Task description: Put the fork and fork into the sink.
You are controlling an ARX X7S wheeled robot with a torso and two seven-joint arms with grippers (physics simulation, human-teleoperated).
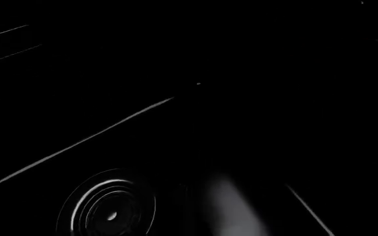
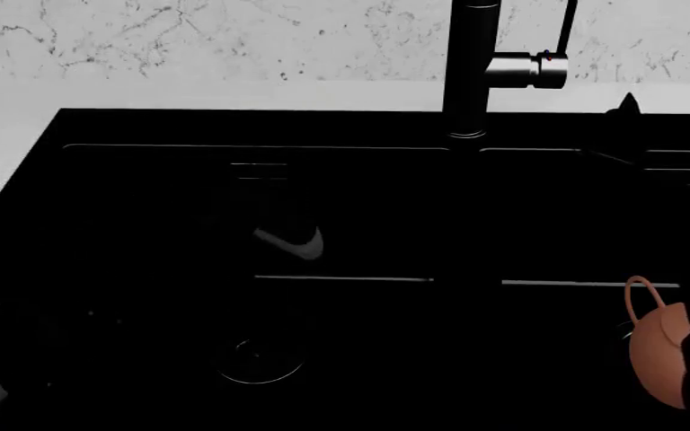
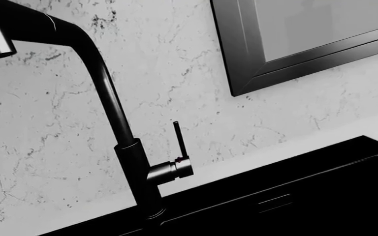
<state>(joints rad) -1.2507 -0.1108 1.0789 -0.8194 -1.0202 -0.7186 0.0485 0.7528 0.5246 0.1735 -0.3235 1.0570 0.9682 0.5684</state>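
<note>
Drain (image 1: 110, 209), ringed metal, sits closest to the left wrist camera, on the dark floor of the sink (image 2: 141, 224); almost everything around it is black on black. Pale blurred streak beside the drain in that view, can't identify it. Tiny orange sliver at the frame edge, too small to call.

Head view: sink fills most of the frame, only thin steel ledge lines (image 2: 345, 279) and the drain ring separate the basins from the dark. Small bright curved glint (image 2: 295, 242) in the left basin, could be part of an arm or a utensil, can't tell. Neither fork can be made out in any view; black one would vanish against the basin anyway. Terracotta teapot (image 2: 659, 355) is at the sink's right edge, cut off by a dark shape in front of it.

Faucet (image 2: 477, 67) stands at the back edge, top cropped. Right wrist view shows only faucet, marble wall (image 3: 57, 128), a framed panel (image 3: 307, 39) and part of the black sink.

Left tool and right tool: neither one visible, so open/closed state and any load unknown.
</note>
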